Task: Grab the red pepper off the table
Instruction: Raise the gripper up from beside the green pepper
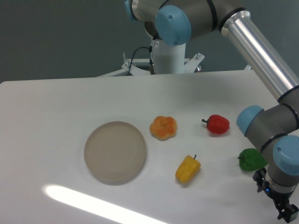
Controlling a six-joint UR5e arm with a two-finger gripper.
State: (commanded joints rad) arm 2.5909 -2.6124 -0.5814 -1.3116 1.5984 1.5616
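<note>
Jaws at the lower right corner of the view are mostly in sight and stand apart; the two-finger gripper [285, 212] carries nothing that can be seen. On the large flat white matte surface [56, 102] lie a round pale grey plate [115, 151], then an orange lobed pepper [163, 127], a yellow pepper [188, 169], a green pepper [252, 159] and the small glossy red bell pepper [217, 124] with its dark stem pointing left. Judging by this, the approach is in hand (no grasp begun). The red pepper lies up and left of the jaws, well apart, past the green one; next they must travel there, already open, and descend.
</note>
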